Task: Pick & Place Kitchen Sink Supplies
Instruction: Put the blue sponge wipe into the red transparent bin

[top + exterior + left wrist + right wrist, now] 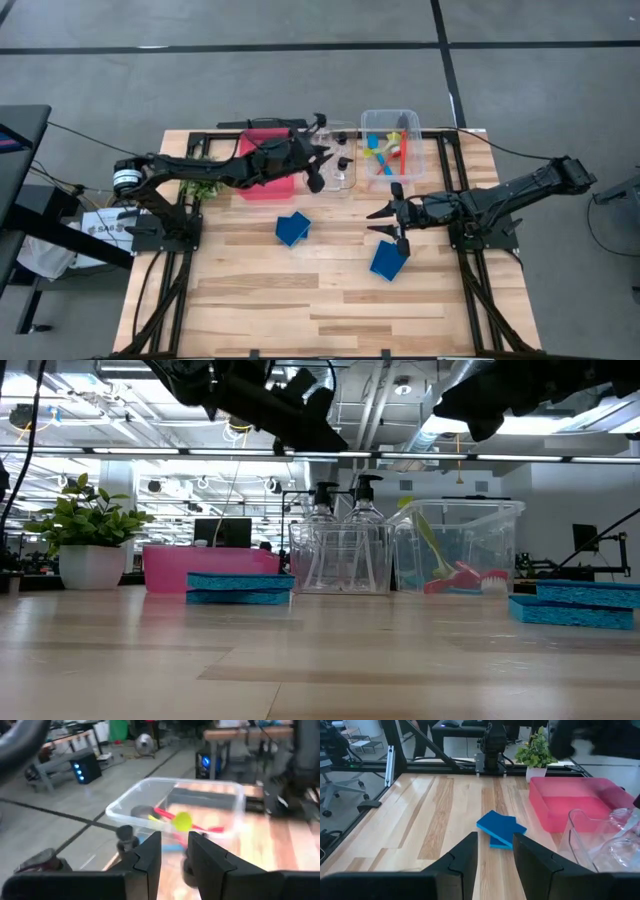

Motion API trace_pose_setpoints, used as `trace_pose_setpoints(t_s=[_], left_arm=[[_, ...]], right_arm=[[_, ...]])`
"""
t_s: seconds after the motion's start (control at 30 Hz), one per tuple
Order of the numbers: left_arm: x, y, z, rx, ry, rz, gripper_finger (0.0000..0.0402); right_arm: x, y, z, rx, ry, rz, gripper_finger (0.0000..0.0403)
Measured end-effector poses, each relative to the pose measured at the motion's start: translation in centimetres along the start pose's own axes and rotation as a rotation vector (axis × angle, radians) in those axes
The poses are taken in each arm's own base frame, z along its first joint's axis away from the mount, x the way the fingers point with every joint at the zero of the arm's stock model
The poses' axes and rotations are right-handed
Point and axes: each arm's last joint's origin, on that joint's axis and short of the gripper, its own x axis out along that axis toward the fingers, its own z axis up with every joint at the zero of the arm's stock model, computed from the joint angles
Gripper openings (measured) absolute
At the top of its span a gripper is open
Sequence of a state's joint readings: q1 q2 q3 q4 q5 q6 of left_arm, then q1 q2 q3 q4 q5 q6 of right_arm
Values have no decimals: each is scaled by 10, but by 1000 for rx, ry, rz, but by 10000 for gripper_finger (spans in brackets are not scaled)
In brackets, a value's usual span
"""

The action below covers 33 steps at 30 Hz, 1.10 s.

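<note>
My left gripper (318, 152) above the small clear pump bottles (342, 163), empty, fingers part-spread; right gripper (388, 223) likewise, beside a blue square sponge (388, 262).

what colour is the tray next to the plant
Pink-red tray, clearest in the right wrist view, beside the plant.

Bright, even overhead light; ceiling lamps glare in the low view; left wrist view motion-blurred.

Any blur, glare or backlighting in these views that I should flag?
Left wrist view: motion-smeared, the clear bin and its brushes soft. Low view: bright ceiling lights leave both arms as dark silhouettes; the sponge is sharp. High view: even light, soft shadows. Right wrist view: crisp on the sponge, the far right corner blurred.
</note>
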<state>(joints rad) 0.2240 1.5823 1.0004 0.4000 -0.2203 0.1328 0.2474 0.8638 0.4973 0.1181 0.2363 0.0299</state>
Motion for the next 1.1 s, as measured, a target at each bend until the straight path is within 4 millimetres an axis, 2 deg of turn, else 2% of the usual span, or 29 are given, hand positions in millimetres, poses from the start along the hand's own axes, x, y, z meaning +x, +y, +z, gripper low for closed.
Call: trace_pose_setpoints(t_s=[0.17, 0.33, 0.57, 0.67, 0.83, 0.97, 1.1], left_arm=[[-26, -20, 17, 87, 15, -84, 99], [-61, -61, 26, 273, 42, -247, 99], [-106, -129, 11, 513, 135, -415, 99], [-123, -153, -1, 603, 190, -369, 99], [-145, -186, -21, 724, 219, -98, 99], [-149, -203, -37, 679, 232, -57, 101], [-145, -210, -53, 585, 280, -50, 117]], right_arm=[[0, 0, 0, -3, 2, -1, 117], [0, 0, -2, -7, 15, -1, 117], [0, 0, -2, -7, 16, -1, 117], [0, 0, -2, -8, 22, -1, 117], [0, 0, -2, -9, 22, -2, 117], [0, 0, -2, -8, 21, -2, 117], [0, 0, -2, -9, 21, -2, 117]])
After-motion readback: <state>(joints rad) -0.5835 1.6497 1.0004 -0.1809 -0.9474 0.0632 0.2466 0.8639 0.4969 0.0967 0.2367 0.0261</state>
